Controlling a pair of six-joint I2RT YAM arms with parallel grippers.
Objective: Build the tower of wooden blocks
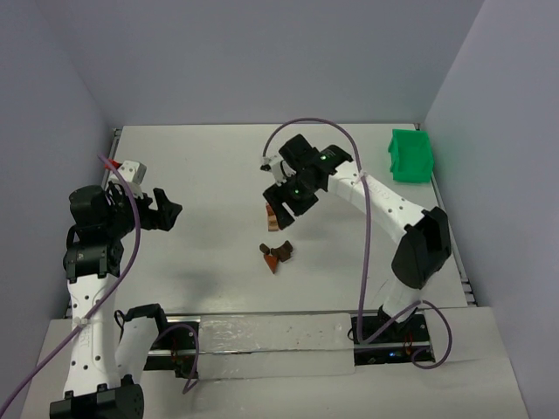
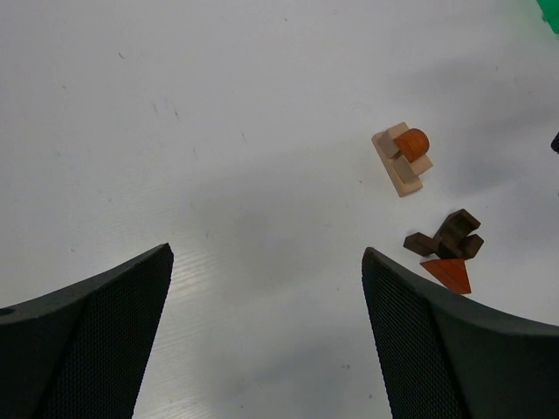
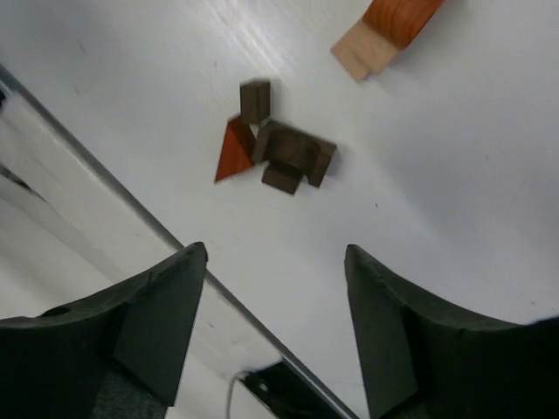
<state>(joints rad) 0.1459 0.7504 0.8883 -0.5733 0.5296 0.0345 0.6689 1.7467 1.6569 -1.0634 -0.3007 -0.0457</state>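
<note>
The wood block tower (image 1: 273,219) is a small stack of light tan blocks with a reddish-brown round piece on it. It also shows in the left wrist view (image 2: 402,159) and at the top edge of the right wrist view (image 3: 384,26). Loose wood blocks (image 1: 278,255) lie just in front of it: dark brown pieces (image 3: 293,157), a separate dark cube (image 3: 255,99) and an orange wedge (image 3: 231,154). My right gripper (image 1: 286,206) hangs open and empty just above and behind the tower. My left gripper (image 1: 169,210) is open and empty, well to the left of the blocks.
A green bin (image 1: 410,155) stands at the far right corner of the table. A metal rail (image 1: 262,330) with cables runs along the near edge between the arm bases. Purple walls close in the table on three sides.
</note>
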